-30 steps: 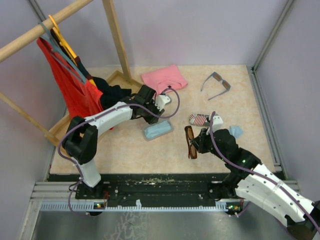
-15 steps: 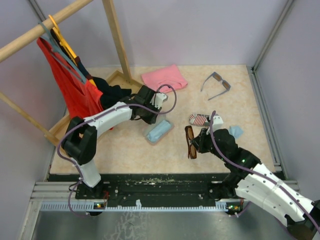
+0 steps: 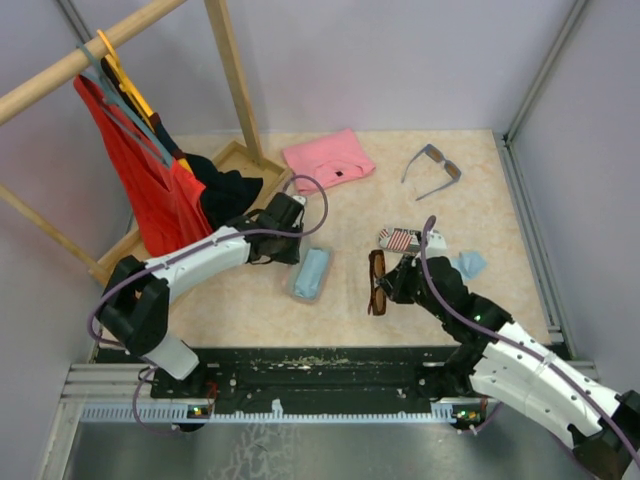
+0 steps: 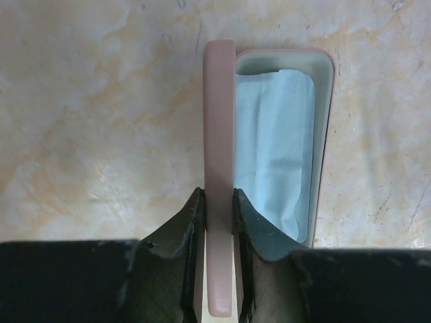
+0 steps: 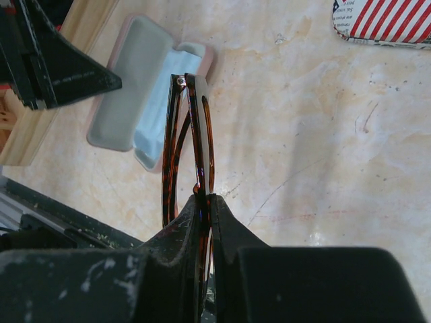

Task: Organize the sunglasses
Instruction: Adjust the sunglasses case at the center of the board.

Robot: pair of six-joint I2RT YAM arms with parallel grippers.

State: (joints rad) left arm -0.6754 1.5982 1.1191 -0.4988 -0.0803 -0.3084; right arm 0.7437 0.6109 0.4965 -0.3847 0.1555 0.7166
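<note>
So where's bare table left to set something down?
Bare: the near-left strip between the pink case and the table edge, and the patch between the pink garment and flag case. Crowded: around the right gripper with the brown sunglasses, flag case and blue cloth.

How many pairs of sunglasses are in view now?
2. The brown pair is clamped in the right tool, near centre; the grey-blue pair lies far right.

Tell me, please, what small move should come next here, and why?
Probably the right gripper should carry the folded brown sunglasses left over the open pink case: the left gripper holds its lid open, and only a blue cloth lies inside.
</note>
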